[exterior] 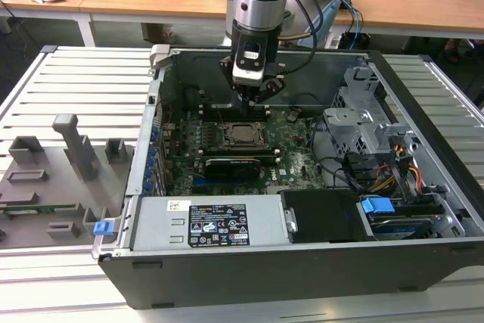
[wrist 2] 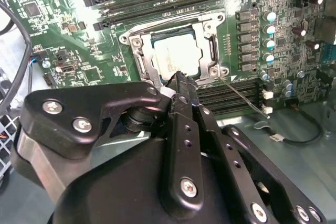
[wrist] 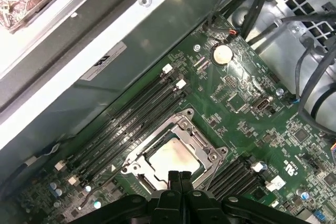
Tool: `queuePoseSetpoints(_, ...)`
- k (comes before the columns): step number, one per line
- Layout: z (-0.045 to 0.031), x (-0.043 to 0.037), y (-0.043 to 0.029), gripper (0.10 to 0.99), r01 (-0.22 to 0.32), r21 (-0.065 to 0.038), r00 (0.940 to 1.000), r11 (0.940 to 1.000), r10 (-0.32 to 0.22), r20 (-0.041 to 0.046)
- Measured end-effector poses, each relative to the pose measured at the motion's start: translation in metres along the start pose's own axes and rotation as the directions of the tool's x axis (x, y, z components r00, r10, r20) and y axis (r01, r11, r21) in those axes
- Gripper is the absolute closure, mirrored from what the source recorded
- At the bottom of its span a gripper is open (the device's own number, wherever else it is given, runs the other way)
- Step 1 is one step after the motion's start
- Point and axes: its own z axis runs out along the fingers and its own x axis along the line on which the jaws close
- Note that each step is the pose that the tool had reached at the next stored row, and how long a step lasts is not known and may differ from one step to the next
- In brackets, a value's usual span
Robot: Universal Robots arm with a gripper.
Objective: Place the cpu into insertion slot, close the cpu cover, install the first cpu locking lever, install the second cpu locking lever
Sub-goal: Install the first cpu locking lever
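The cpu [exterior: 240, 133] lies flat in the insertion slot [exterior: 227, 141] on the green motherboard, its silver top showing in both wrist views [wrist 2: 176, 56] [wrist: 170, 156]. The cpu cover [wrist 2: 207, 35] [wrist: 185, 124] lies down around it as a silver frame. A thin wire lever [wrist 2: 244, 98] sticks out from one corner of the socket. My gripper [exterior: 252, 102] hangs just above the far edge of the socket. Its fingertips [wrist 2: 181, 80] [wrist: 178, 178] are pressed together with nothing between them.
The open computer case [exterior: 423, 96] walls in the board on all sides. Black memory slots [wrist: 136, 114] run beside the socket, and a long black card [exterior: 238, 164] lies in front of it. Drive cages and cables [exterior: 378, 156] fill the exterior view's right.
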Motion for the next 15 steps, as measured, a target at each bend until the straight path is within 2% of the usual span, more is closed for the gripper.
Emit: queuePoseSetpoints(15, 0.0, 0.0, 0.0, 0.976, 0.092, 0.0, 0.9957, 0.9957, -0.092, 0.0005)
